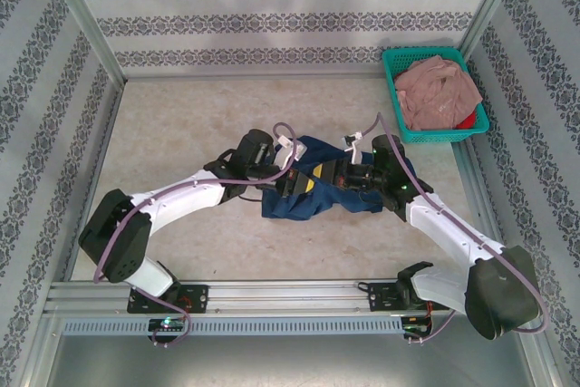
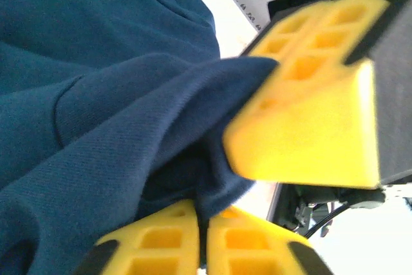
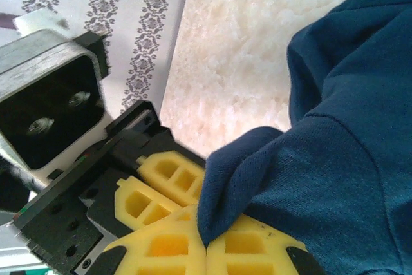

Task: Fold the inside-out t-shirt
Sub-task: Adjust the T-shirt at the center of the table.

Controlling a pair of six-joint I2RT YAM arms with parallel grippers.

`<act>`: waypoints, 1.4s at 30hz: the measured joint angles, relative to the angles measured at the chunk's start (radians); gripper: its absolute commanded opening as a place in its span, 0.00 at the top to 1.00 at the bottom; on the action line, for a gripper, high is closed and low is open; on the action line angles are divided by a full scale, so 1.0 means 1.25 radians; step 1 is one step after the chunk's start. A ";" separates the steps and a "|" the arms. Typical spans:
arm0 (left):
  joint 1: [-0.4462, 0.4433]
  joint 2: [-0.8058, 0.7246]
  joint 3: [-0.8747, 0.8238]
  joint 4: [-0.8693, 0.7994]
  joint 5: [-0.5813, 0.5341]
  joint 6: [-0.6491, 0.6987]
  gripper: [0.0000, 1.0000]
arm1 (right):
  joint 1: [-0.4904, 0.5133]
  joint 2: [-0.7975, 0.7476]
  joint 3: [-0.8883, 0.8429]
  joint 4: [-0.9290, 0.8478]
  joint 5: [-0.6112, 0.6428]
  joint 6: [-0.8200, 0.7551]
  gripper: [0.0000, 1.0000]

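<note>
The inside-out t-shirt (image 1: pixel 313 201) lies bunched and wrinkled in the middle of the table, dark navy blue. Both grippers meet over it, almost touching. My left gripper (image 1: pixel 304 184) is shut on a fold of the cloth; in the left wrist view the navy fabric (image 2: pixel 96 127) runs down into the thin gap of that gripper (image 2: pixel 203 227). My right gripper (image 1: pixel 344 174) is shut on a neighbouring corner of the shirt (image 3: pixel 335 159), pinched at its jaws (image 3: pixel 206 241). Each wrist view also has the other gripper's yellow fingers (image 2: pixel 309 120) (image 3: pixel 161 181) close by.
A teal basket (image 1: pixel 396 88) stands at the back right corner with a dusty pink garment (image 1: pixel 438 90) heaped in it. Patterned walls with metal frames close off the table on three sides. A rail (image 1: pixel 272 296) runs along the near edge.
</note>
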 measured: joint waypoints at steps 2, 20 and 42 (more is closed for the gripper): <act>0.000 -0.019 0.000 -0.014 0.000 -0.001 1.00 | 0.000 0.001 0.016 -0.029 0.025 -0.008 0.95; -0.007 -0.180 0.108 -0.144 -0.169 -0.174 0.99 | 0.251 -0.233 0.034 -0.189 0.327 -0.417 0.41; -0.014 -0.194 0.060 -0.164 -0.223 -0.135 0.52 | 0.124 -0.154 -0.110 0.020 0.365 -0.180 1.00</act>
